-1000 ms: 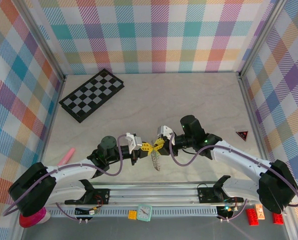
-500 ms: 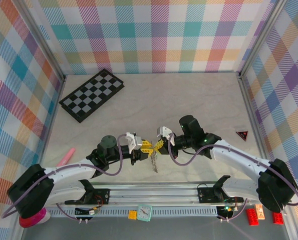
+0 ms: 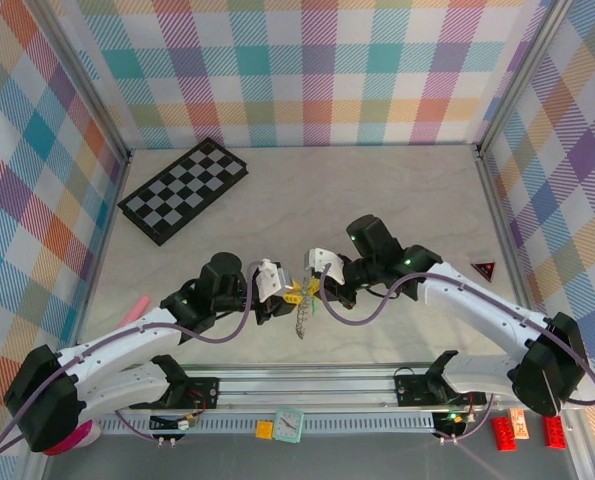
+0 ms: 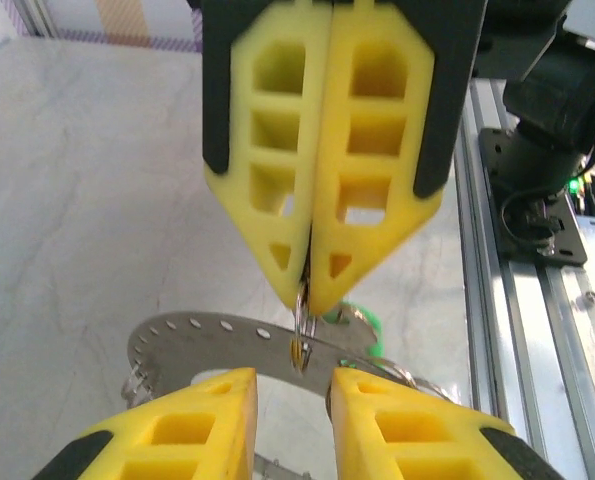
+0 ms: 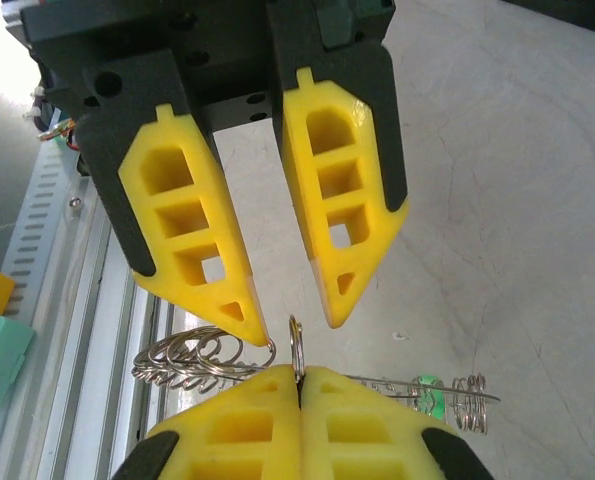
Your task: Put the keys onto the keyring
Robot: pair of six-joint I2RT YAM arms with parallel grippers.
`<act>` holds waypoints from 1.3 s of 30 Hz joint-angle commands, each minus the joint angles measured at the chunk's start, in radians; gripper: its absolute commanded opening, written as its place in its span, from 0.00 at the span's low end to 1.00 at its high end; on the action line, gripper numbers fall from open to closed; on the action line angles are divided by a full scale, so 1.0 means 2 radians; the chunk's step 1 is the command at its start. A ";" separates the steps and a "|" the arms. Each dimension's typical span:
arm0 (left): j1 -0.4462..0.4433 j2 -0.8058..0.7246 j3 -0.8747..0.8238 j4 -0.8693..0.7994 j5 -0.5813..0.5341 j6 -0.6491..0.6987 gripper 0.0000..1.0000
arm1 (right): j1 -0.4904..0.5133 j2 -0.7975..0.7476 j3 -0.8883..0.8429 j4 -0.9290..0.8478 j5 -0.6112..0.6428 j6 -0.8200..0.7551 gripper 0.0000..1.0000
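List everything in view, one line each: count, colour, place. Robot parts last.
keyring: one, grey metal, hanging from the right gripper
keys: count unclear, one mint-green tag seen, at the keyring
chessboard: one, black and grey, table's far left
triangle: one, red, table's right edge
stick: one, pink, table's left edge
clock: one, mint, front rail
bricks: two, red, front right corner
round object: one, magenta, front left corner
table: one, pale marble
left gripper: yellow fingers, open, facing the right gripper
right gripper: yellow fingers, shut on the keyring
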 commanded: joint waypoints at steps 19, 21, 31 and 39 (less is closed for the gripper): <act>-0.001 0.013 0.020 0.009 0.040 0.000 0.12 | 0.037 0.034 0.039 -0.039 0.004 -0.042 0.00; -0.001 0.013 0.017 0.019 0.044 -0.004 0.08 | 0.037 0.030 0.033 -0.031 -0.001 -0.038 0.00; 0.000 -0.005 -0.047 0.113 0.018 -0.041 0.00 | -0.010 -0.069 -0.074 0.109 -0.030 0.088 0.40; 0.000 -0.022 -0.085 0.172 0.007 -0.055 0.00 | -0.020 -0.117 -0.141 0.158 -0.005 0.209 0.45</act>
